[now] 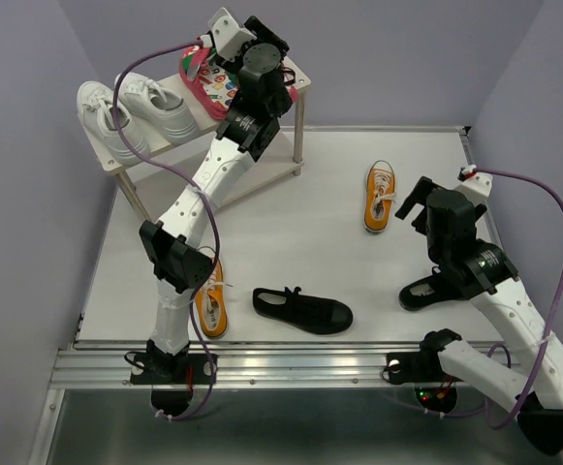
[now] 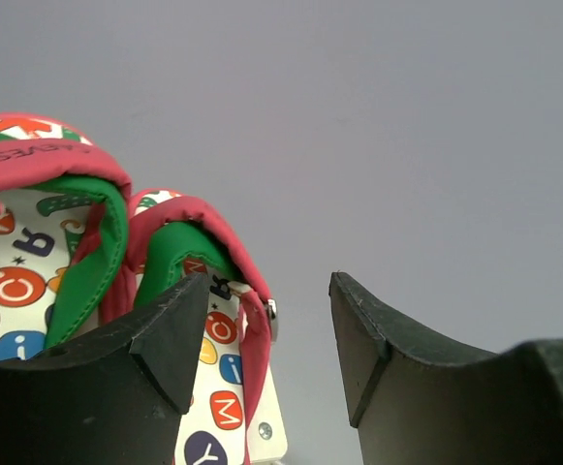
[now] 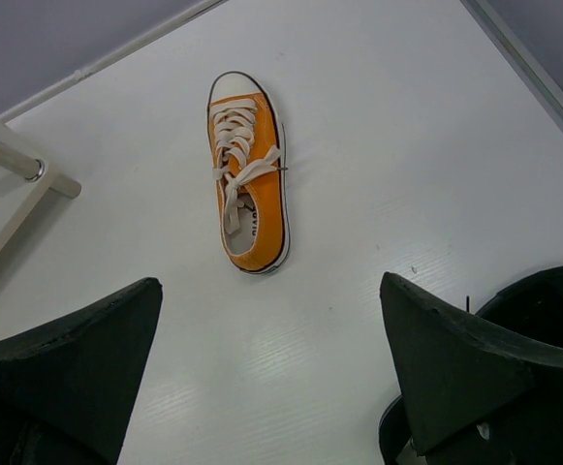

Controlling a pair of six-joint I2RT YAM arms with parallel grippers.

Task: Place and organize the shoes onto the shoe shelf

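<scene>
- Red flip-flops (image 1: 206, 79) sit on the shoe shelf (image 1: 298, 77), at 11 o'clock overhead.
- Left gripper (image 2: 269, 291) gapes empty beside them.
- Right gripper (image 3: 269, 286) gapes empty; orange sneaker (image 3: 247, 184) at its 12 o'clock.

Orange white-laced sneaker (image 3: 249, 184), red green-strapped flip-flops (image 2: 29, 281) with colourful lettered insoles

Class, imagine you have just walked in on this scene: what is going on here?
Two robot arms are putting shoes onto a shoe shelf. The white sneakers and red flip-flops sit on its top board. The left pincer is open and empty right beside the flip-flops. The right pincer, also open, hovers over the table facing one orange sneaker. The other orange sneaker and the black strap shoes lie on the table, one black shoe partly hidden under the right arm.
</scene>
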